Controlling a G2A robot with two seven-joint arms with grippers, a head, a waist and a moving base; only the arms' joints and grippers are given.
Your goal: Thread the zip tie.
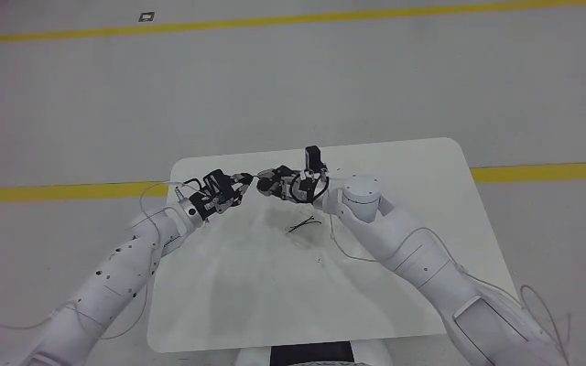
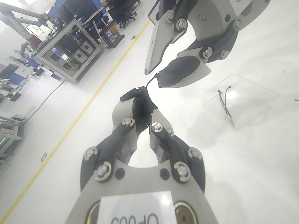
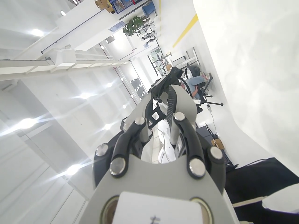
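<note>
left pincer is clamping shut on the black zip tie above the tabletop | right pincer is facing it, jaws standing apart, the tie's free end touching its dark pad | spare ties are lying on a clear sheet (near the right arm)

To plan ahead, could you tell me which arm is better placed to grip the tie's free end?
Likely right: the right gripper is open at the tip of the tie; the left gripper is shut on it.
</note>
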